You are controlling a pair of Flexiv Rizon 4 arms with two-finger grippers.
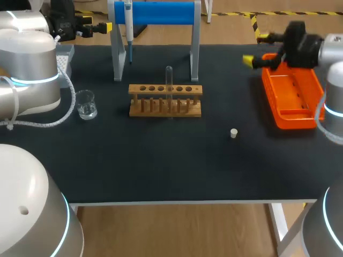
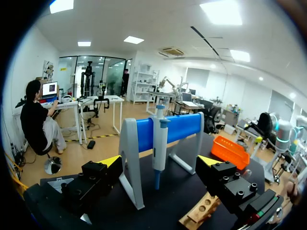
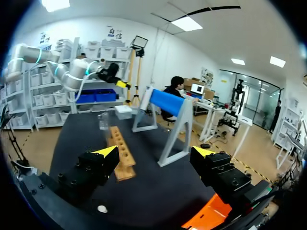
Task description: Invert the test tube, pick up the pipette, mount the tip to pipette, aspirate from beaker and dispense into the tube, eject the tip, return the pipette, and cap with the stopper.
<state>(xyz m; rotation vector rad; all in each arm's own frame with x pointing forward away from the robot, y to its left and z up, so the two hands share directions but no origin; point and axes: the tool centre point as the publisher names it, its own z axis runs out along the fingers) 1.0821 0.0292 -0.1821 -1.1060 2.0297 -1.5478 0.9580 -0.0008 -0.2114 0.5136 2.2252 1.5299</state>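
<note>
Head view: we're seeing the test tube standing in the rack, the pipette hanging on the blue stand, and the stopper lying right of the rack.
Left wrist: our left gripper is gaping open, facing the pipette.
Right wrist: our right gripper is gaping open, with the orange tray sitting under it.

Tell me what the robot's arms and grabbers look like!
The left arm and right arm are rounded silver-grey tubes with glowing blue rings. A white cable runs along the left arm. The left gripper and right gripper are black and blocky with yellow tips.
</note>
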